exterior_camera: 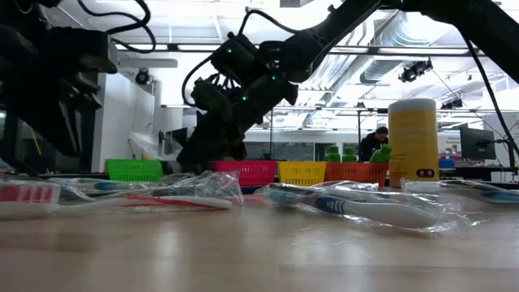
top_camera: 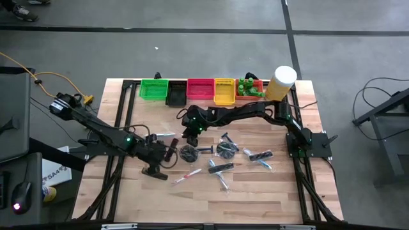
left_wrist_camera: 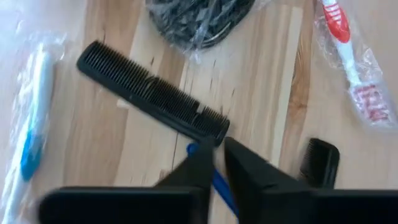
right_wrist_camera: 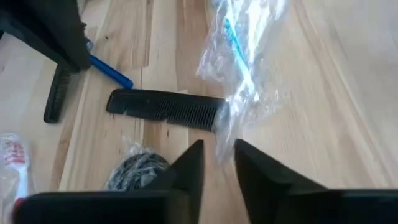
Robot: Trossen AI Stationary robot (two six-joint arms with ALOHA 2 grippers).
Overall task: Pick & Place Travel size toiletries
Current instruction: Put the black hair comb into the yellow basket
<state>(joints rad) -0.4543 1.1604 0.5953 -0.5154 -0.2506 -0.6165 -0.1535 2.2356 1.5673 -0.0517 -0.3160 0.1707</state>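
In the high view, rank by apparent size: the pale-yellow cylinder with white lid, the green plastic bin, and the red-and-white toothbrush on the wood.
1. Green plastic bin.
2. Pale-yellow cylinder with white lid, close to the bin, so that order is unsure.
3. Red-and-white toothbrush, clearly smallest.

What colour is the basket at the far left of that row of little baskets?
Bright green basket, seen best in the high view; it also shows green in the low view.
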